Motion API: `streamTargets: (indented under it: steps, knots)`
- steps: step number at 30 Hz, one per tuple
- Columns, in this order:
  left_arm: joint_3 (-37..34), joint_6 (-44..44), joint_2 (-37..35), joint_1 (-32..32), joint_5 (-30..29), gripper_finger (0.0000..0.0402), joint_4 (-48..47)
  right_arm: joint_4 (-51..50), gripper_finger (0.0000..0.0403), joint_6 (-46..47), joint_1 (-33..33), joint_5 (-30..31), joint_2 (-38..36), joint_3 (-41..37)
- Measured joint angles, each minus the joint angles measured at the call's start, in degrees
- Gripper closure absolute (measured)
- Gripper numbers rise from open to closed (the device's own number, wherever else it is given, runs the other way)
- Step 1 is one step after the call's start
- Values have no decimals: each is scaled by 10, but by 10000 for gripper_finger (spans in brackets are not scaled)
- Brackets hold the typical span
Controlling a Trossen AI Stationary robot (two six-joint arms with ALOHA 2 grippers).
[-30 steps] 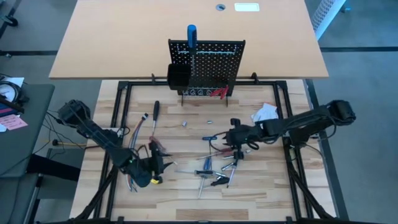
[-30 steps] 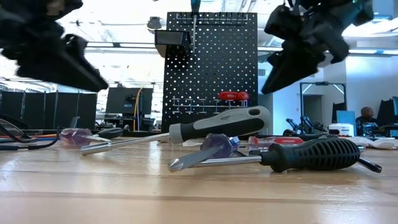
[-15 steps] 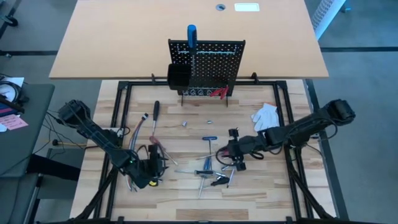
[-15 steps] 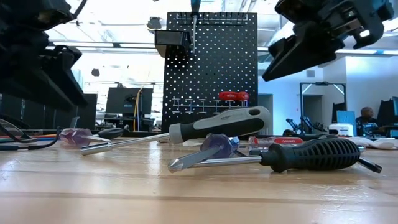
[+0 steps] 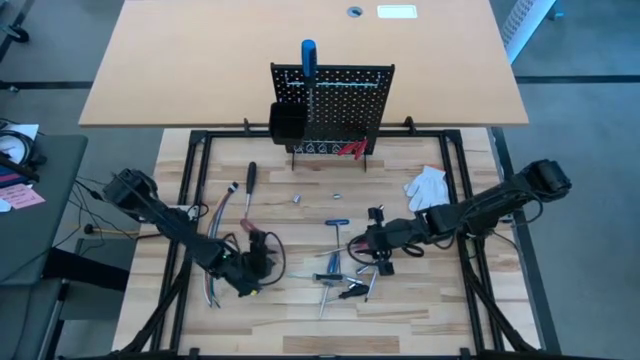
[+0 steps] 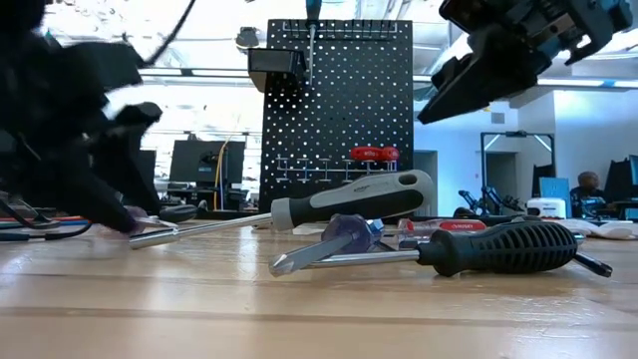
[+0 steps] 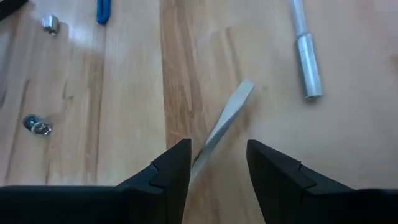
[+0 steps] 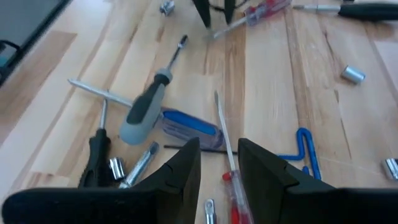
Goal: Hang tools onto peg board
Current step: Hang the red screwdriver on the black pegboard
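Light wood-slat table [image 5: 300,325] on black frame. On it: peg board [image 5: 345,100] at back, white glove [image 5: 427,185], cable bundle [image 5: 215,225], scattered screwdrivers [image 5: 340,275], small silver bits [image 5: 298,199].

Even, bright light falls from overhead across the wooden table [image 5: 400,300], leaving only faint, short shadows under the scattered tools; from table height the room behind glows almost white around the peg board [image 6: 339,100], so the board and both arms read as dark silhouettes. The left arm [image 6: 70,130] smears with motion blur there, while the near screwdriver [image 6: 498,247] stays crisp; close over the wood, the left wrist view is soft, with a pale sheen on the planks and on a metal socket [image 7: 306,74].
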Motion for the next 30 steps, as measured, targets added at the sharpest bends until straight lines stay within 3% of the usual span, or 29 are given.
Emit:
streamTargets:
  steps: [7,10,16,20,25,30]
  knots:
    - [3,62,36,47,23,257,56,6,287,10,0,0,0,0]
    - [7,79,32,60,42,287,56,7,287,27,1,0,0,0]
    - [7,129,33,86,93,384,79,16,287,45,2,0,0,0]
    - [7,182,35,103,93,388,102,31,287,55,7,1,0,0]
    - [44,258,34,119,48,394,106,120,287,38,23,1,38,0]
    - [72,271,35,138,49,394,107,282,287,21,22,1,148,2]
